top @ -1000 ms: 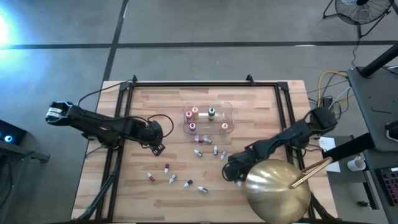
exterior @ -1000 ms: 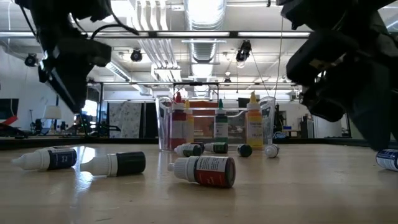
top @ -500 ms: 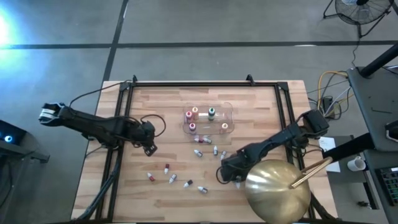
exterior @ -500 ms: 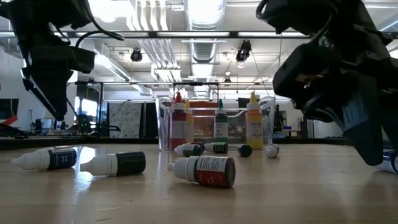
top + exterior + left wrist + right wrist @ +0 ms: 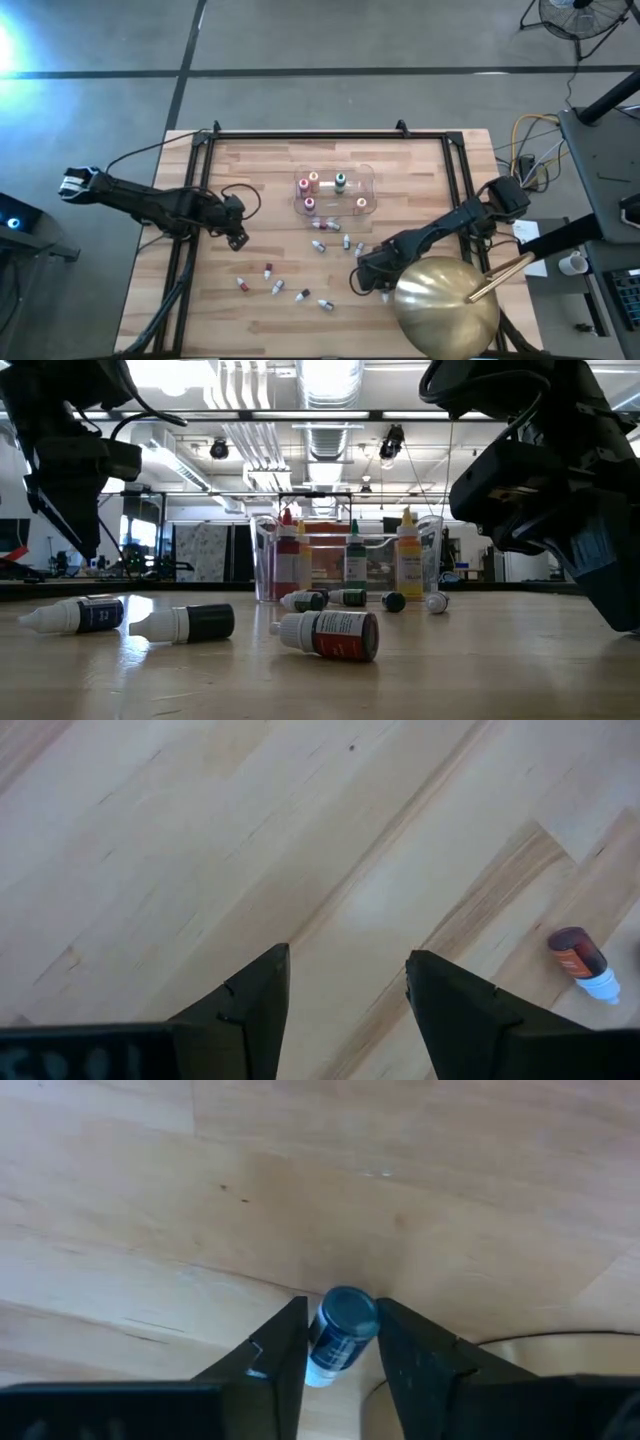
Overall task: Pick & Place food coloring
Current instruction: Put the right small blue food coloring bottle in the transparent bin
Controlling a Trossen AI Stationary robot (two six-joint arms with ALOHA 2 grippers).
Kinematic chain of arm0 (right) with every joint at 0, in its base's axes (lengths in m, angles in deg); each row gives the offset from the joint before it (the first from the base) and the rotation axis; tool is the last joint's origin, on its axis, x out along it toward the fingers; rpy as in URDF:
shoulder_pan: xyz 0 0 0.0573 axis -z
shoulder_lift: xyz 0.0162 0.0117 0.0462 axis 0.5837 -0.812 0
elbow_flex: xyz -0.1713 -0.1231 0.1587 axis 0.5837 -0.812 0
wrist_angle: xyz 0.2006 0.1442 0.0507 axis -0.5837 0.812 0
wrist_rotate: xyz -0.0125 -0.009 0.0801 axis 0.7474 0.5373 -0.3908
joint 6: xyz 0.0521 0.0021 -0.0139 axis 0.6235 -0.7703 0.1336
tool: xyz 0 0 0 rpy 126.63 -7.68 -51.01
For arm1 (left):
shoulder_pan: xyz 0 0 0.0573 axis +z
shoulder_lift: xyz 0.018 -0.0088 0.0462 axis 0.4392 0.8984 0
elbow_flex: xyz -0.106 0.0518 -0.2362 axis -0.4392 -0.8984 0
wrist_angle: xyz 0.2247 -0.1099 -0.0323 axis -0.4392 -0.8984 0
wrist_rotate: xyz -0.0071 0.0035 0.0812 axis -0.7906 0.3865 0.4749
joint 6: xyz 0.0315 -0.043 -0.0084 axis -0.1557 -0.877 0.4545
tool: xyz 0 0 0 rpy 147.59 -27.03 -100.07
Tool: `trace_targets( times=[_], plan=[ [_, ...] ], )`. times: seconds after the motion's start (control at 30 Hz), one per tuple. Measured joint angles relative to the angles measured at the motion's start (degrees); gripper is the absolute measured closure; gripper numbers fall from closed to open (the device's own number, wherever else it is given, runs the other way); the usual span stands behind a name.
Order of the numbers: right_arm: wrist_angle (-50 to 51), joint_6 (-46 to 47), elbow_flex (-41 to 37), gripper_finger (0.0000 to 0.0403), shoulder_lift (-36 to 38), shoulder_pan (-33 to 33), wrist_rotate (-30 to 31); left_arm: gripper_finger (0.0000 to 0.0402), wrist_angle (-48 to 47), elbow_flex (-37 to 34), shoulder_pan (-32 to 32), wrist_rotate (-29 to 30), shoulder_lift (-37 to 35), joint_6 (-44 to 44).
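Observation:
Several food coloring bottles (image 5: 277, 288) lie on their sides on the wooden table, and others stand upright in a clear tub (image 5: 372, 186) at mid-table. My right gripper (image 5: 342, 1304) points steeply down next to the gold dome (image 5: 445, 305) and is shut on a blue-labelled bottle (image 5: 338, 1338). In the low view the gripper hides this bottle. At the table's left my left gripper (image 5: 347, 954) hangs open over bare wood. A red-brown bottle with a white cap (image 5: 585, 963) lies off to its side. My right gripper pinches the blue-labelled bottle by the two sides of its body (image 5: 330, 1342), one finger on each side. The fingers come from above, slanting steeply down. The bottle's dark round end (image 5: 348, 1313) points away from the wrist. Whether the bottle is off the wood I cannot tell.
The gold dome, with a brass-coloured metal rod against it, fills the near right corner close to my right arm. Loose bottles (image 5: 330, 635) lie between the tub and the near edge. A black frame (image 5: 300, 135) edges the table.
My left gripper has drawn back toward the table's left edge and sunk a little, still open. My right gripper has tipped more steeply down over the blue-labelled bottle by the dome. That bottle showed at the low view's right edge a second ago.

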Motion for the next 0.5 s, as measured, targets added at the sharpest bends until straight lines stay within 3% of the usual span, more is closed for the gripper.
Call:
trace_targets(
  times=[0.27,0.5],
  plan=[
    [-0.53,-4.09,0.89,0.0329,0.09,0.10,2.62,0.0227,0.32,-0.58,0.00,-0.84,0.00,-0.05],
    [-4.06,-10.84,3.85,0.0333,6.34,3.33,23.26,0.0227,1.05,-0.64,0.02,-1.99,0.04,0.28]
  ],
)
